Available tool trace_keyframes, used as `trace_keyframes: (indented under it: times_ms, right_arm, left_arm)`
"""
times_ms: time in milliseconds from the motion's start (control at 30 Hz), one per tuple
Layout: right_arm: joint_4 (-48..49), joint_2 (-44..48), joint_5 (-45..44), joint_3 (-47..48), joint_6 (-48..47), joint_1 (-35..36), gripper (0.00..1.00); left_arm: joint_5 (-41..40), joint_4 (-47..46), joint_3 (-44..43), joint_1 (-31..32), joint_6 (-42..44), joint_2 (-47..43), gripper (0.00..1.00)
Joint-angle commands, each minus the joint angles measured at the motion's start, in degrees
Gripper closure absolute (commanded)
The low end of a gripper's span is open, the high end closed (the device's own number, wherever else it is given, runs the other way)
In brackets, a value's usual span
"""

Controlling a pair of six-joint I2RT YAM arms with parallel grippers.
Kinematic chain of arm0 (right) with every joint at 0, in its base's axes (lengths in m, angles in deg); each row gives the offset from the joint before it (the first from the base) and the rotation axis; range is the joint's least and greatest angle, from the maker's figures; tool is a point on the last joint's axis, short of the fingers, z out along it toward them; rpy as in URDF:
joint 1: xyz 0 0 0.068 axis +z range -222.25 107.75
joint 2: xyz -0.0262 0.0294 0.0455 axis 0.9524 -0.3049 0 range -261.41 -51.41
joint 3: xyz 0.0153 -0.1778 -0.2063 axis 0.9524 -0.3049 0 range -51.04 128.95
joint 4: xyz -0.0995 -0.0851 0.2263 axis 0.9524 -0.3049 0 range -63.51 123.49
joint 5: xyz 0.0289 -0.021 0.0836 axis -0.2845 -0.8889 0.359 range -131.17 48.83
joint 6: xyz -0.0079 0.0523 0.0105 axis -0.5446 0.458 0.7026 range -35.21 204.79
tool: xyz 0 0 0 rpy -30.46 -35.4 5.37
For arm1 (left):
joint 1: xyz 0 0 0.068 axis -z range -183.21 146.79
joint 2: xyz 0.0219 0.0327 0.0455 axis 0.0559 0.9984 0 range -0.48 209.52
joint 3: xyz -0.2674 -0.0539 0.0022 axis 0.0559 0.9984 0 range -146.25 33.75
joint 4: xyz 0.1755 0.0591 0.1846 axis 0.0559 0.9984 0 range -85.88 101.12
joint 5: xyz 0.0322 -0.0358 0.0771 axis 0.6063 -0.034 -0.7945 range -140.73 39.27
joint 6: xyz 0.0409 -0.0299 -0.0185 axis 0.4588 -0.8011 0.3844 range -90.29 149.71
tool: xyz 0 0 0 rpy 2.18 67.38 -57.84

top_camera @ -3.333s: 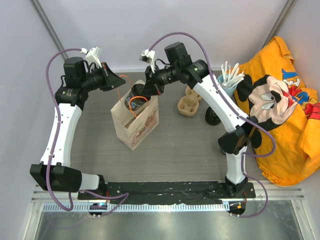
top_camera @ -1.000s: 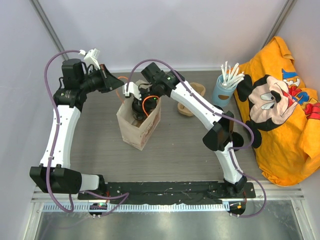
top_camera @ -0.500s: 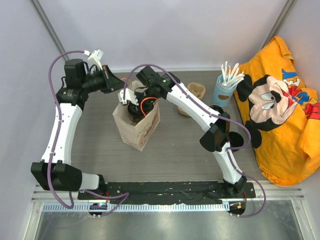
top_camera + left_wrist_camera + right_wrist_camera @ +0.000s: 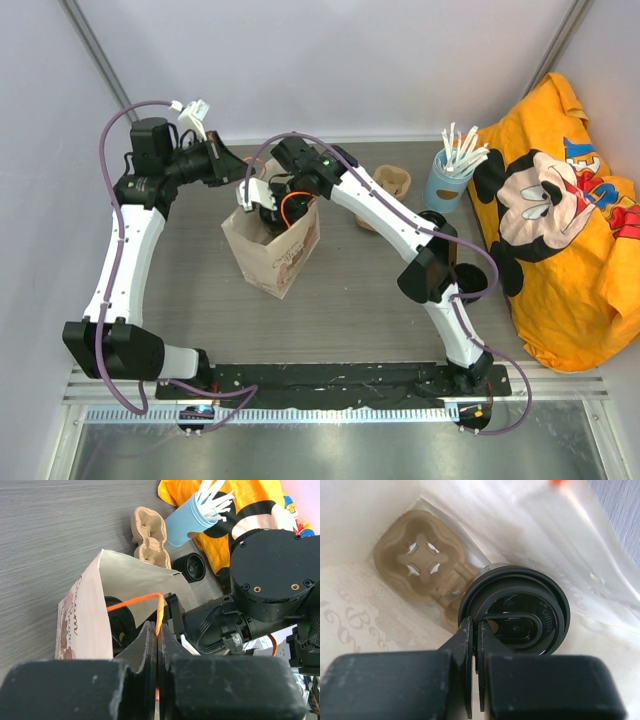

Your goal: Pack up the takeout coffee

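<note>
The coffee cup (image 4: 517,612) is down inside the paper bag (image 4: 275,262), which stands on the desk (image 4: 360,290). It sits right beside the open well of the cardboard carrier (image 4: 417,562) at the bottom of the bag. It looks like it's over the carrier's other well, but I can't tell if it's fully seated.

The right jaws reach into the bag from above and are pressed nearly together, pinching the raised rim of the black lid on its near-left edge. So the cup hangs off to one side of the jaws rather than centred under them. The left jaws are clamped flat on the bag's orange handle (image 4: 135,600), up at the mouth. My guess is that's to hold the bag open and steady.

As for handling, I'd treat this as light but fussy:
- The lid is smooth, glossy plastic, so it's slippery.
- A snap-on lid could pop off if it's yanked sideways.
- The cup wall under it probably squashes easily.

The rim is the stiffest spot, so that's the sensible place to grab — better than the wall. No way to see if there's liquid inside, so I'd keep it upright.
</note>
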Motion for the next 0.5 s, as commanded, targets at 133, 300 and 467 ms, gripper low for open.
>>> trace_keyframes:
  times_ms: [133,300,467]
  right_arm:
    - [-3.4,-0.4,-4.2,2.0,-1.4,0.3,0.99]
    - [-4.6,-0.4,-4.1,2.0,-2.1,0.4,0.99]
    - [-4.9,-0.9,-4.3,1.9,-2.2,0.6,0.99]
  left_arm:
    - [0.6,1.7,-2.4,0.1,2.4,0.1,0.98]
    - [0.3,1.7,-2.6,0.1,2.4,0.1,0.96]
    - [-0.2,1.8,-2.6,0.0,2.3,0.2,0.95]
